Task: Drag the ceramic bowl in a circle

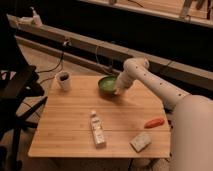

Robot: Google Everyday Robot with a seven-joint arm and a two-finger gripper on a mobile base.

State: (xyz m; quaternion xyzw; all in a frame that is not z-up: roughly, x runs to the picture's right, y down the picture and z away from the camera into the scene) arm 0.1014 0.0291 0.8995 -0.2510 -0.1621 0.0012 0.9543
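Observation:
The green ceramic bowl sits on the wooden table near its far edge, at the middle. My white arm reaches in from the right, and my gripper is at the bowl's right rim, touching it or just inside it. The small white mug with a dark inside stands at the table's far left corner, apart from the bowl.
A small bottle lies near the table's front middle. A sponge lies at the front right and an orange carrot-like thing at the right edge. A black chair stands to the left. A ledge with cables runs behind the table.

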